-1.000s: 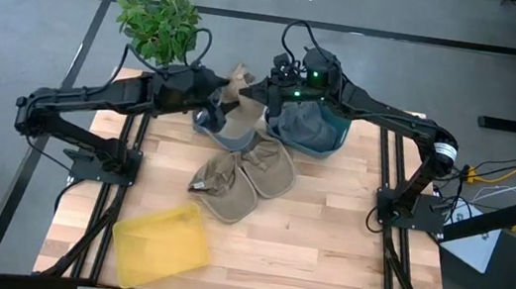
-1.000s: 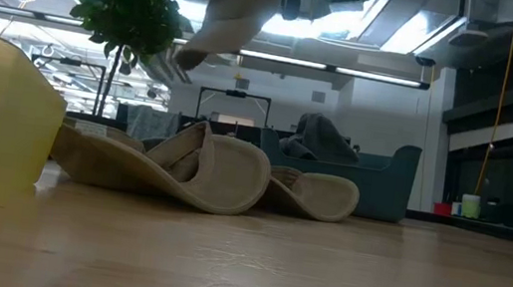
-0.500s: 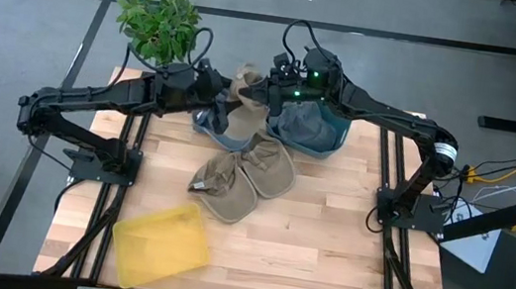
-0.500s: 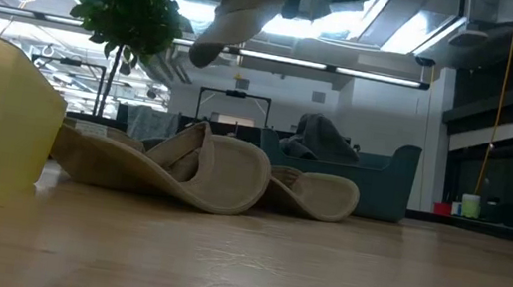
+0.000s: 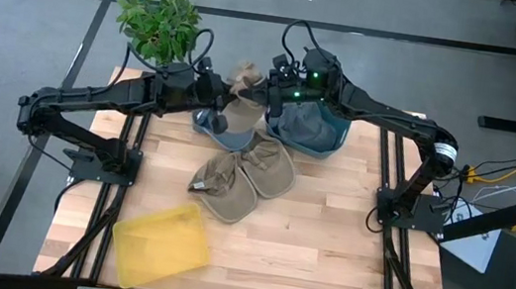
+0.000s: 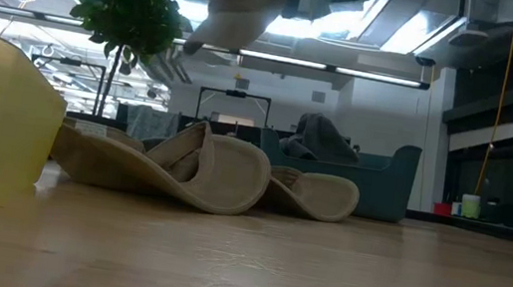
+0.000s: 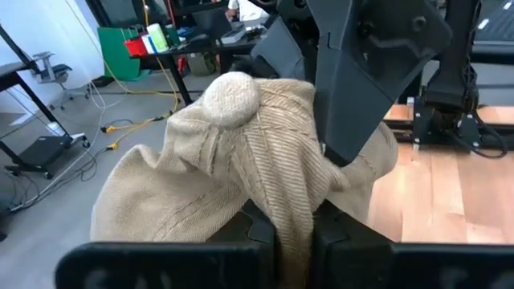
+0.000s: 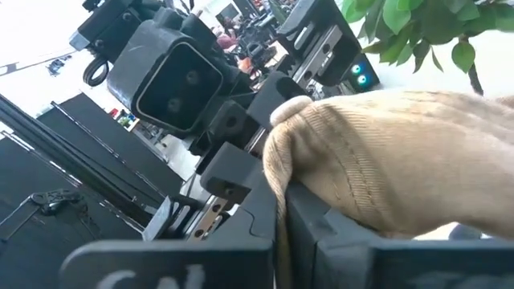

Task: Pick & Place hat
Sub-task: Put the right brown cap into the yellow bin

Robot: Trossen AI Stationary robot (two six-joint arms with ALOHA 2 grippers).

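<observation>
Beige corduroy hat (image 5: 240,79), raised above the table's (image 5: 327,224) far edge between both arms. Soft and light, it drapes and folds in the left wrist view (image 7: 241,168); it should sag unless taken at a gathered fold or the brim. Left gripper (image 5: 214,87) is clamped on a fold of the cloth; right gripper (image 5: 267,88) likewise pinches the opposite side, seen close in the right wrist view (image 8: 353,177). Whether each grip catches one layer or several cannot be told. Below lie a blue hat (image 5: 224,135) and a teal bin (image 5: 331,139); two tan hats (image 5: 246,178) rest mid-table, a yellow bin (image 5: 160,243) nearer the front, a plant (image 5: 159,22) beyond.
</observation>
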